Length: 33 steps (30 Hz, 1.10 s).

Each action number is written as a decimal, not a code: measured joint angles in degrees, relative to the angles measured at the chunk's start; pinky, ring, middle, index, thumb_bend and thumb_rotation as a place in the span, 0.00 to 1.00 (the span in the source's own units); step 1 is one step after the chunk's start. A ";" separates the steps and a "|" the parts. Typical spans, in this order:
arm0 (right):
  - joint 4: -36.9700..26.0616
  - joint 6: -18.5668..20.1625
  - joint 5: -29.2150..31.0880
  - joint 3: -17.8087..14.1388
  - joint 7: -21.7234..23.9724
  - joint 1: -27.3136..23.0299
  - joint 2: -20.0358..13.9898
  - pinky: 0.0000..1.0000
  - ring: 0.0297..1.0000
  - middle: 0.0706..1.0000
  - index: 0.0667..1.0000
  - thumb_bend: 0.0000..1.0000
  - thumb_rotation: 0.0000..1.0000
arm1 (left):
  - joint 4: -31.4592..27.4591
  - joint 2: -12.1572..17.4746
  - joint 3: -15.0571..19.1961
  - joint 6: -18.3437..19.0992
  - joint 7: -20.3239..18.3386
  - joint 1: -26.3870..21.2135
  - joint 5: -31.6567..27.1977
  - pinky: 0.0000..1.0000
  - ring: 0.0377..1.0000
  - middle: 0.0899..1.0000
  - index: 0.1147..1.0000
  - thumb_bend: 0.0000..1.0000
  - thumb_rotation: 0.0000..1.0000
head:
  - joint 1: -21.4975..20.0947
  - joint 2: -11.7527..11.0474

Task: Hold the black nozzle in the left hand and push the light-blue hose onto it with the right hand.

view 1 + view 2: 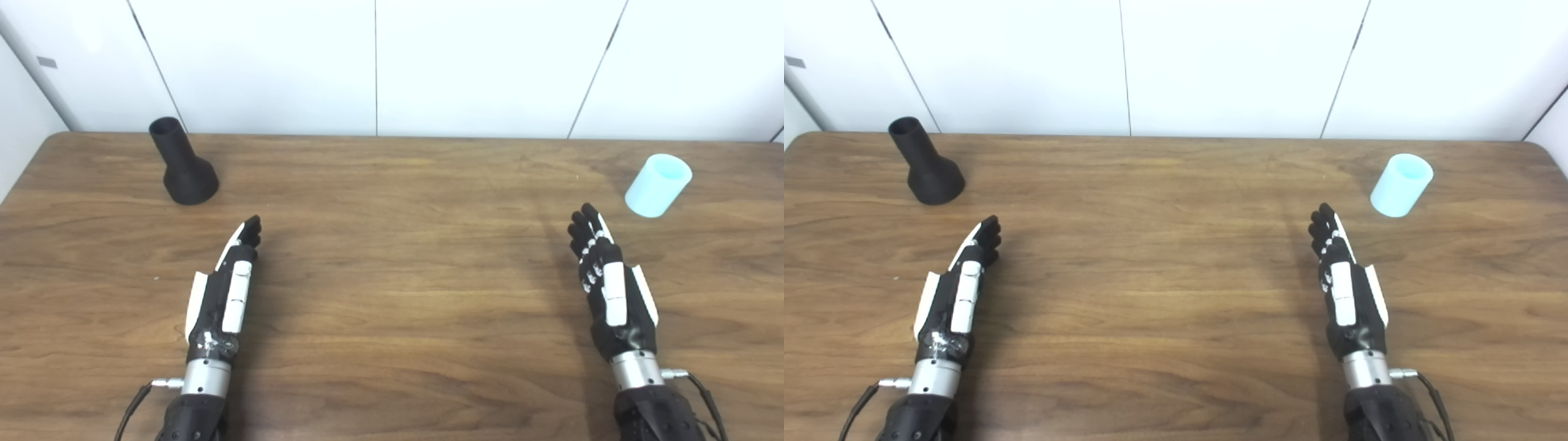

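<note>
The black nozzle (pixel 182 164) stands upright on its wide base at the table's far left, narrow open end up. The light-blue hose piece (pixel 658 184), a short tube, stands at the far right, leaning a little. My left hand (pixel 225 288) is open and empty, fingers stretched out, over the table below and to the right of the nozzle. My right hand (pixel 607 282) is open and empty, fingers stretched out, below and to the left of the hose. Neither hand touches either object.
The wooden table (pixel 392 245) runs across the whole view, with a white panelled wall (pixel 392 61) right behind its far edge. The table's rounded far corners show at left and right.
</note>
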 measured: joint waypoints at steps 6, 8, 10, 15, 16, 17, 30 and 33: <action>0.01 0.00 -0.01 0.00 0.02 -0.01 0.00 0.99 0.96 0.96 0.96 0.59 1.00 | -0.08 0.06 -0.08 0.10 -0.13 0.02 0.07 0.94 0.94 0.94 0.92 0.47 1.00 | 0.09 -0.09; 0.01 0.00 -0.03 0.00 0.01 -0.01 0.00 0.99 0.96 0.96 0.96 0.59 1.00 | -0.08 0.06 -0.06 0.08 -0.10 0.02 0.13 0.93 0.94 0.94 0.92 0.48 1.00 | 0.09 -0.09; 0.02 0.00 -0.04 0.01 0.02 -0.01 -0.01 0.99 0.96 0.96 0.96 0.59 1.00 | -0.08 0.06 -0.04 0.09 -0.08 0.02 0.14 0.93 0.94 0.94 0.92 0.48 1.00 | 0.09 -0.09; 0.04 0.00 -0.25 0.03 -0.01 -0.04 0.00 0.98 0.95 0.95 0.95 0.59 1.00 | -0.08 0.04 -0.03 0.10 -0.10 0.02 0.02 0.94 0.94 0.94 0.92 0.46 1.00 | 0.17 -0.17; 0.04 0.00 -0.27 0.03 -0.01 -0.04 -0.01 0.98 0.95 0.95 0.95 0.59 1.00 | -0.08 0.02 -0.03 0.10 -0.11 0.02 0.00 0.94 0.94 0.94 0.92 0.46 1.00 | 0.18 -0.26; 0.05 -0.01 -0.27 0.03 0.00 -0.04 -0.01 0.98 0.95 0.95 0.96 0.59 1.00 | -0.08 0.01 -0.04 0.10 -0.10 0.02 0.00 0.94 0.94 0.94 0.92 0.46 1.00 | 0.52 -0.70; 2.06 -1.76 1.21 -0.41 1.31 -0.97 -0.85 1.00 0.98 0.98 0.98 0.58 1.00 | 0.80 0.01 -1.45 -0.27 -0.03 -0.29 2.04 0.97 0.96 0.95 0.93 0.55 1.00 | 9.74 -7.73; 3.49 -3.20 1.62 -0.63 1.63 -1.92 -1.64 1.00 0.99 0.99 1.00 0.57 1.00 | 1.17 -0.03 -2.18 -0.29 0.02 -0.55 2.99 0.96 0.96 0.96 0.93 0.53 1.00 | 12.56 -10.01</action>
